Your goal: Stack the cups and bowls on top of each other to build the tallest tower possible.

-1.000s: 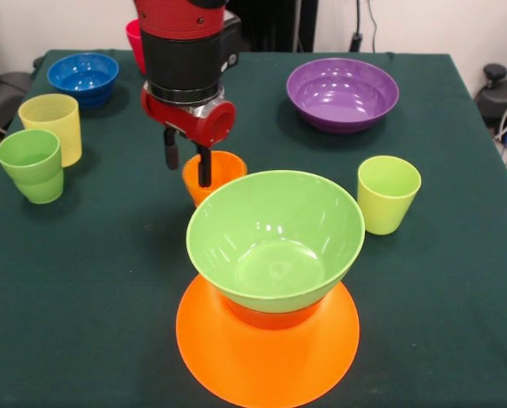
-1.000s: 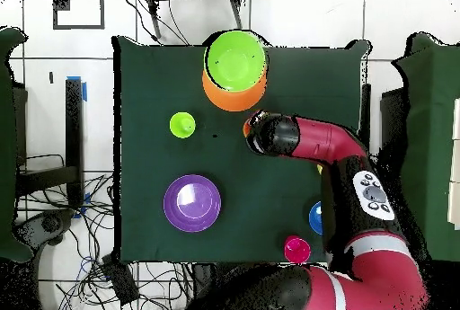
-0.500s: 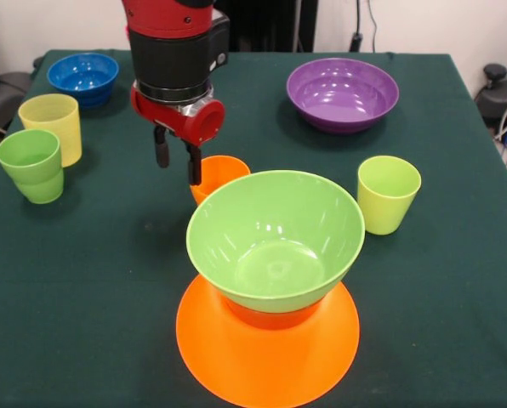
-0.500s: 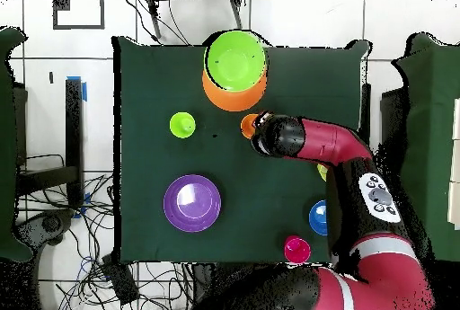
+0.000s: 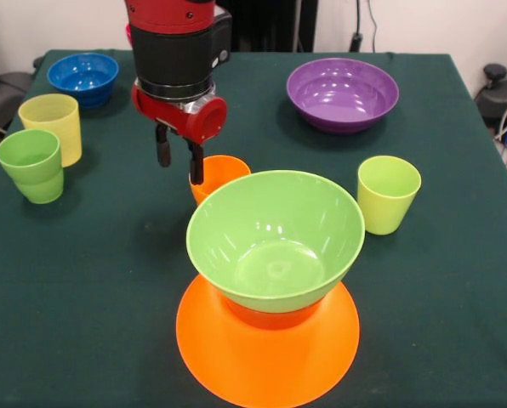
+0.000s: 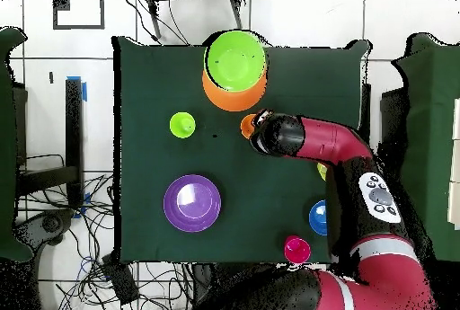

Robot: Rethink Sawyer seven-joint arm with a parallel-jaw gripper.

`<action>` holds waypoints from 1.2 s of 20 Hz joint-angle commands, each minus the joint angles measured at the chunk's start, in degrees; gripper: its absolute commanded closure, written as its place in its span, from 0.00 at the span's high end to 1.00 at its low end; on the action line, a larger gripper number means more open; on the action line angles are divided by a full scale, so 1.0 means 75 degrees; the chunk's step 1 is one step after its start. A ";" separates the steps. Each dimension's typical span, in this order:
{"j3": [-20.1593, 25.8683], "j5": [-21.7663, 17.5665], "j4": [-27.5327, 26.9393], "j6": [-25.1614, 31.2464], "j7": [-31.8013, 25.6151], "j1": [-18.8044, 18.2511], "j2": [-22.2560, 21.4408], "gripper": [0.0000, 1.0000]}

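The tower stands at the table's front: a wide orange bowl at the base, a small red-orange bowl on it, and a green bowl on top, open side up. Just behind it an orange cup stands on the cloth. My gripper hangs open and empty at that cup's left side, one finger by its rim. In the overhead view the arm's head covers the fingers, beside the orange cup and the tower.
A purple bowl is at the back right and a blue bowl at the back left. Pale yellow and green cups stand at the left, a lime cup at the right. A red cup sits near the robot's base.
My gripper has moved a little left at the orange cup, which stays on the table. In the last half second it has hardly moved.
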 commanded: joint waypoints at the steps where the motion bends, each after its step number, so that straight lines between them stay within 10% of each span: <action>1: 0.0783 -0.0640 0.0494 0.0975 -0.1820 -0.0145 -0.0181 1.00; 24: 0.0970 -0.0824 0.1318 0.0874 -0.1564 -0.0395 -0.0271 1.00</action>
